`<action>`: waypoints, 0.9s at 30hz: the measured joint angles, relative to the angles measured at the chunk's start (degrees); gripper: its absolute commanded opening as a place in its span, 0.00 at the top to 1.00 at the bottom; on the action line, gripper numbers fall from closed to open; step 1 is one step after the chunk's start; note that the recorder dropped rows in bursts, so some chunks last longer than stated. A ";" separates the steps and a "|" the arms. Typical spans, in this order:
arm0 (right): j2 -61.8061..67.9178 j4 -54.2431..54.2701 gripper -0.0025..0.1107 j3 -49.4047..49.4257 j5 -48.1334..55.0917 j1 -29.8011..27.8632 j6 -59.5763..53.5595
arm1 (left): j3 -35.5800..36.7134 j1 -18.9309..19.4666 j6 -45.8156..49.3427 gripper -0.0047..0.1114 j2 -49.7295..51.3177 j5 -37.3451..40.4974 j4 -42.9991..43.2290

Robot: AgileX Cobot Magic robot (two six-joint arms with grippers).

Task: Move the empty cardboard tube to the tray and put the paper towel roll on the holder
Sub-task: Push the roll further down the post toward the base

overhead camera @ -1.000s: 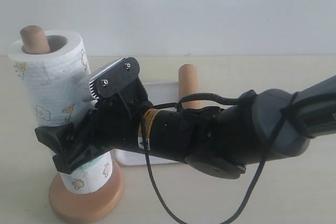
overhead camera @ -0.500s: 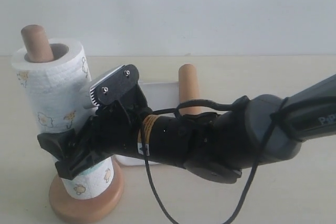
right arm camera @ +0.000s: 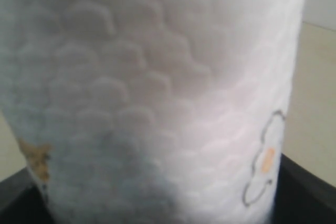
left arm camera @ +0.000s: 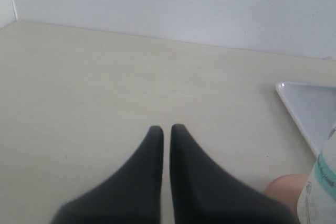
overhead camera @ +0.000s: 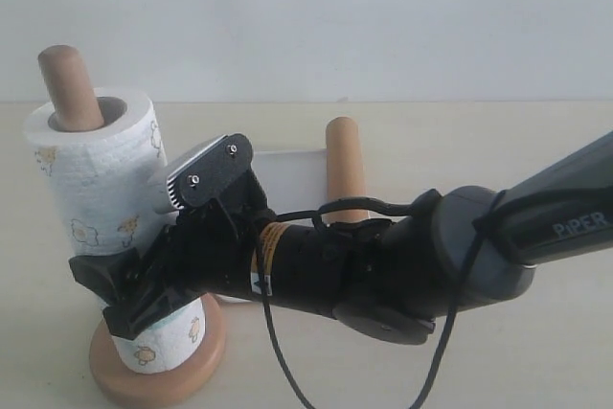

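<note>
The paper towel roll (overhead camera: 101, 174) is threaded on the holder's dowel (overhead camera: 69, 83), whose tip sticks out above the roll's core. Its lower end is near the holder's round base (overhead camera: 196, 366). My right gripper (overhead camera: 129, 289) reaches across from the right and is shut on the roll's lower half. In the right wrist view the roll (right arm camera: 157, 87) fills the picture, with dark fingers (right arm camera: 310, 192) at its sides. The brown cardboard tube (overhead camera: 343, 165) is at the white tray (overhead camera: 287, 165), its lower part hidden by the arm. My left gripper (left arm camera: 166, 129) is shut and empty over bare table.
In the left wrist view, a corner of the tray (left arm camera: 310, 108), an edge of the holder base (left arm camera: 281, 190) and a bit of the roll (left arm camera: 323, 184) show to one side. A black cable (overhead camera: 287, 371) hangs from the right arm. A pale wall stands behind the table.
The roll has slid further down the dowel with my right gripper shut on it, so more of the dowel tip shows above the core. The right arm has sunk a little.
</note>
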 measured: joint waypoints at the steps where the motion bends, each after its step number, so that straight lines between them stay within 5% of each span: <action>1: 0.00 0.14 0.21 0.00 0.00 0.00 0.00 | 0.00 0.00 0.00 0.92 0.00 0.00 0.00; 27: -0.32 1.34 0.16 0.00 -2.07 0.00 -1.11 | 0.00 0.00 0.00 0.92 0.00 0.00 0.00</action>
